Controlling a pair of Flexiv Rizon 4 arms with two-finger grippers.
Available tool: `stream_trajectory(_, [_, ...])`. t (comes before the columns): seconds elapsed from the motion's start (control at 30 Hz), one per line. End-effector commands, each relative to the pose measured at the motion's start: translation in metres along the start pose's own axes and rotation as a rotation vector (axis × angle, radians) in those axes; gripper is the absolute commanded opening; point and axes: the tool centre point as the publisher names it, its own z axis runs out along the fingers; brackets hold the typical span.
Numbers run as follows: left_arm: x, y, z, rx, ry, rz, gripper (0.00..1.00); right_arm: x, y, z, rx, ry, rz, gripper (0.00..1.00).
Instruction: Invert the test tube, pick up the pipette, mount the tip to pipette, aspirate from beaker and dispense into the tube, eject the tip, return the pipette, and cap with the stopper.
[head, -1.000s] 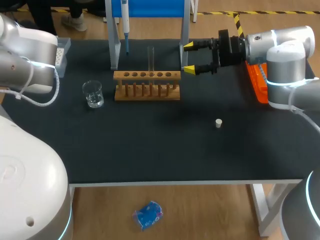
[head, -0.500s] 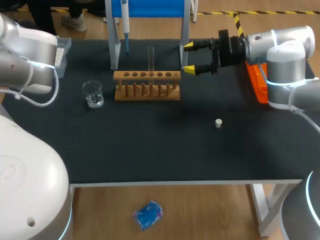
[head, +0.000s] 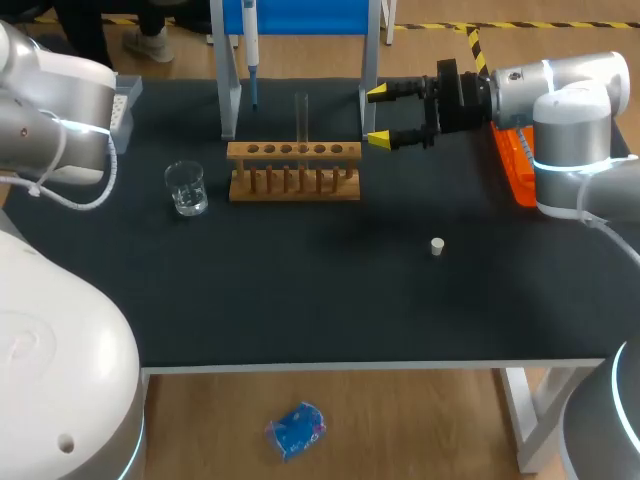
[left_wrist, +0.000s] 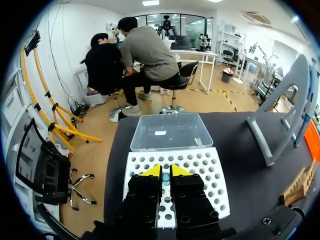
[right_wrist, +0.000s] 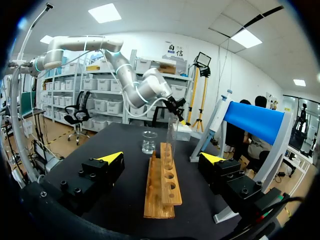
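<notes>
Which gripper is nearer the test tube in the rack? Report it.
Right. The right gripper is open beside the test tube, off the rack's right end; the left gripper is over the tip box, well past the rack's other end.

In the head view the left arm covers all but a corner of the tip box. The pipette at the far side is cut off by the top edge, and the orange tray at the right sits largely behind the right arm. In the left wrist view the left gripper hides the box's near middle rows — a bluish speck at its tips is too small to make out — and only one end of the wooden rack shows.
</notes>
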Motion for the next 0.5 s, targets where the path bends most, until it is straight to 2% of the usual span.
stream_trajectory(0.03, [-0.001,-0.001,-0.011,0.016,-0.002,0.003,0.0,-0.001,-0.001,0.0,-0.001,0.002,-0.001,1.0])
stream_trajectory(0.33, [-0.004,-0.017,-0.033,0.052,-0.02,0.013,0.0,-0.001,-0.001,0.0,-0.001,0.002,-0.001,1.0])
stream_trajectory(0.5, [-0.001,-0.028,-0.052,0.07,-0.026,0.055,0.0,-0.001,-0.001,0.0,-0.001,0.002,-0.001,1.0])
